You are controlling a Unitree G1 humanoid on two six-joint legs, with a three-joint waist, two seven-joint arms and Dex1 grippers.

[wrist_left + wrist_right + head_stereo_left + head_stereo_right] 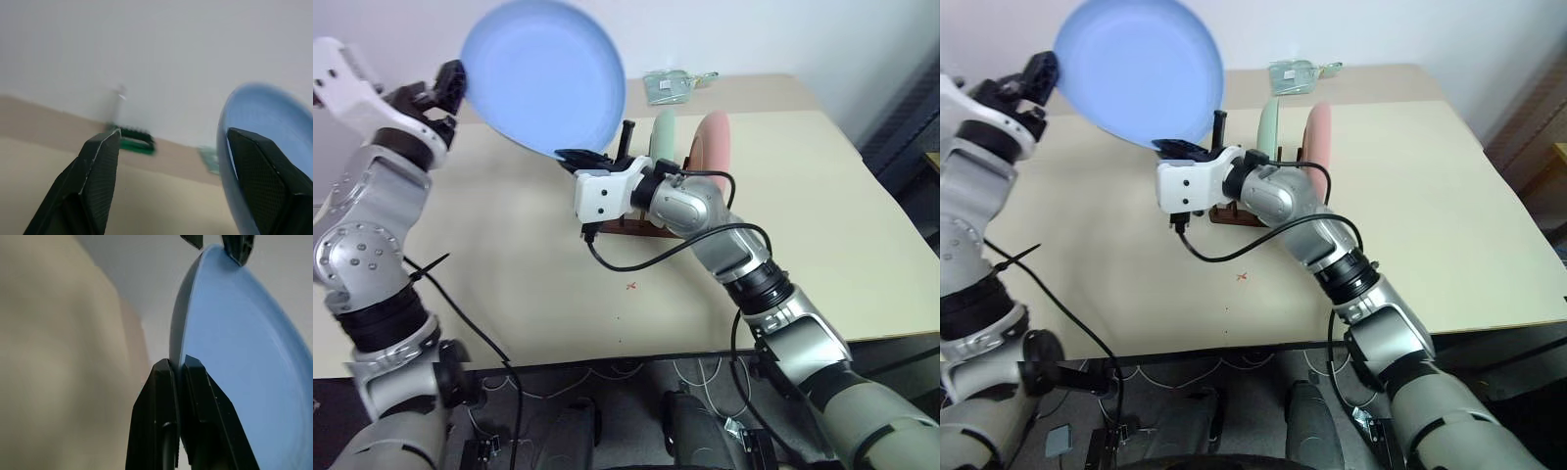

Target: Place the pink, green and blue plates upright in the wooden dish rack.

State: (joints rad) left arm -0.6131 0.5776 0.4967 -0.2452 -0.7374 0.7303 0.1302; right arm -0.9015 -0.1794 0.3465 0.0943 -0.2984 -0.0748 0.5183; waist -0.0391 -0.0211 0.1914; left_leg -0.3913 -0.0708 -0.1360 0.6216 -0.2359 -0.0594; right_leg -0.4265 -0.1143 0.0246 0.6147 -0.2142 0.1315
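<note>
Left eye view: blue plate [544,76] aloft over the table's [822,245] far left, rim pinched by right gripper [576,157]; left gripper [450,86] spread, beside it. Looks light, stiff, slick; rim hold suits.

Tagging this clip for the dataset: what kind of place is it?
Probably a lab or test room: a bare beige table against a plain white wall, loose cables under its front edge, a small wooden dish rack as prop.
</note>
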